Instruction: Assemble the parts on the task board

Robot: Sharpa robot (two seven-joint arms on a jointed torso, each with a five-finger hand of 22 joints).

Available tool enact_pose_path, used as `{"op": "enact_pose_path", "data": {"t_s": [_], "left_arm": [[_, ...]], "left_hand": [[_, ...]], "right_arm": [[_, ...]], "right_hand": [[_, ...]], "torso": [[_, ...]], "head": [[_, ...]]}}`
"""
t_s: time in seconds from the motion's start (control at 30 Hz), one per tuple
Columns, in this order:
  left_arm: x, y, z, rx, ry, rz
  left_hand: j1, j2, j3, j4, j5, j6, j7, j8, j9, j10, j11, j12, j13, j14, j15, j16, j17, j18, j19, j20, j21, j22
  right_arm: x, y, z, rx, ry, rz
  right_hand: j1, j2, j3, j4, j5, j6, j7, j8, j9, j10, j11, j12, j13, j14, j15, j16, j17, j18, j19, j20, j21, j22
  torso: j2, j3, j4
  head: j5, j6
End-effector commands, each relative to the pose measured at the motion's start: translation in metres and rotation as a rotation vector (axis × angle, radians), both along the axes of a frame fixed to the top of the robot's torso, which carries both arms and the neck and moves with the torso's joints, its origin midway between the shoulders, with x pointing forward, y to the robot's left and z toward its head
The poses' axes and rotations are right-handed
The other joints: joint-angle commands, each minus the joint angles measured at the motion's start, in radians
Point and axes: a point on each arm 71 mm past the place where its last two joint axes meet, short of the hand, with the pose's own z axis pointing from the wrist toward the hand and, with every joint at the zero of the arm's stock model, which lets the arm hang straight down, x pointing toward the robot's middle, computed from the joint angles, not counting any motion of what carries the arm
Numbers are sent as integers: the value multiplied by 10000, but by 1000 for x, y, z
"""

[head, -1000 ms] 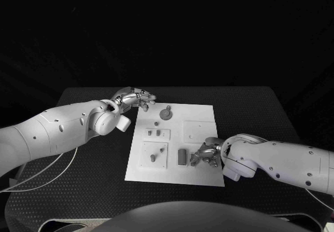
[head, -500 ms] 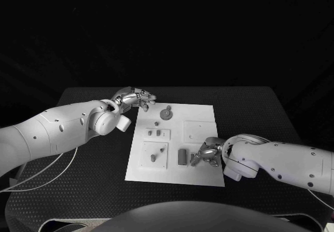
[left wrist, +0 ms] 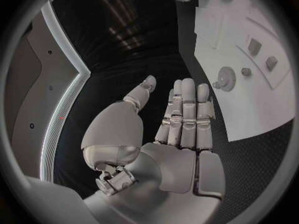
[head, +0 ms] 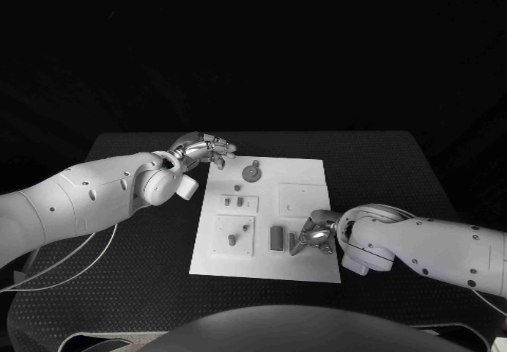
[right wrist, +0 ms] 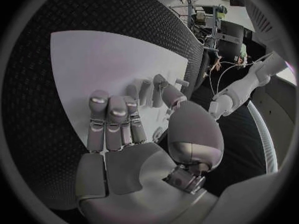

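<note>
Left silver hand [head: 207, 151] hovers at the flat white task board's [head: 306, 268] far corner, fingers straight, holding nothing; right silver hand [head: 313, 235] low over the board, seemingly empty-fingered, beside an upright grey block part [head: 277, 237]

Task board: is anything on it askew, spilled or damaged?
Nothing stands out. The task board lies flat and whole on the table, and the parts sit on it. No part lies off the board.

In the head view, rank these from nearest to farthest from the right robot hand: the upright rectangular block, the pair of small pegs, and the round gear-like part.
1. Upright rectangular block: just beside the right robot hand, on the task board near edge side.
2. Pair of small pegs: mid-board, toward the left arm's side.
3. Round gear-like part: at the far end, close to the left robot hand.
</note>
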Motion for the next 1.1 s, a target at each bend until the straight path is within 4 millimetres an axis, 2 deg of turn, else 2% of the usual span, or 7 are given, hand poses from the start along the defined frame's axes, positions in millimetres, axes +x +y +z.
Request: {"op": "enact_pose_path", "data": {"t_s": [0.03,0.3,0.37,0.47,0.53,0.67,1.1], "left_arm": [[0,-3,1,-80,-38,-174],[0,-3,1,-80,-32,-180],[-1,-2,1,-74,-26,-172],[0,-2,1,-73,-26,-169],[-1,-2,1,-76,-20,-179],[-1,-2,1,-70,-23,-177],[-1,-2,1,-64,-19,-180]], "left_hand": [[-59,-3,46,15,-51,27,12,42,14,-25,39,31,-17,-18,25,-60,9,155,40,-17,-63,12],[-63,-1,46,18,-52,28,12,43,14,-26,39,32,-17,-17,26,-61,10,155,41,-16,-65,15],[-64,-1,46,19,-52,28,12,43,14,-26,39,32,-17,-17,26,-61,11,154,42,-15,-66,15],[-65,-2,45,19,-52,27,12,44,14,-26,39,32,-17,-17,26,-62,11,154,42,-15,-67,16],[-67,-3,44,20,-52,27,13,44,14,-27,40,32,-17,-18,26,-62,11,154,42,-15,-68,17],[-68,-3,44,21,-52,27,13,44,15,-26,40,33,-17,-18,26,-62,12,154,42,-15,-69,18],[-67,-4,46,21,-51,28,12,46,15,-27,39,35,-17,-18,26,-64,13,154,43,-15,-73,22]], "right_arm": [[-1,0,-3,-250,-107,339],[0,-1,-4,-289,-145,239],[0,-2,-5,-302,-153,209],[1,-3,-5,-344,-164,147],[1,-3,-6,-348,-163,139],[1,-3,-6,-414,-82,185],[2,-5,-8,-706,-37,174]], "right_hand": [[202,131,-99,-14,-45,-45,-18,15,0,-43,-5,26,5,-74,-18,-7,15,181,-83,-19,19,6],[203,1027,-406,-2,-48,149,-90,131,64,113,-70,61,-47,5,-58,21,13,180,-48,16,62,7],[19,1395,-442,73,-48,199,-107,146,65,166,-86,54,-75,26,-69,15,3,177,-33,37,64,-3],[-25,1559,-405,62,-48,236,-122,156,63,202,-101,52,-91,39,-80,12,-2,181,-27,43,65,-8],[-92,1798,-298,129,-47,280,-138,165,59,240,-116,48,-108,55,-92,9,-8,181,-12,48,62,-20],[-161,1906,-80,179,-47,331,-157,170,47,325,-135,87,-98,70,-108,3,-16,181,6,51,64,-32],[157,1564,950,0,-48,386,-168,153,12,424,-147,125,-84,102,-121,7,-18,181,55,31,120,-40]], "torso": [[2,5,6],[3,2,5],[7,2,5],[5,1,4],[-2,-3,2],[0,-6,2],[-3,-8,6]], "head": [[3,2],[19,2],[16,2],[29,2],[28,2],[33,2],[19,2]]}}
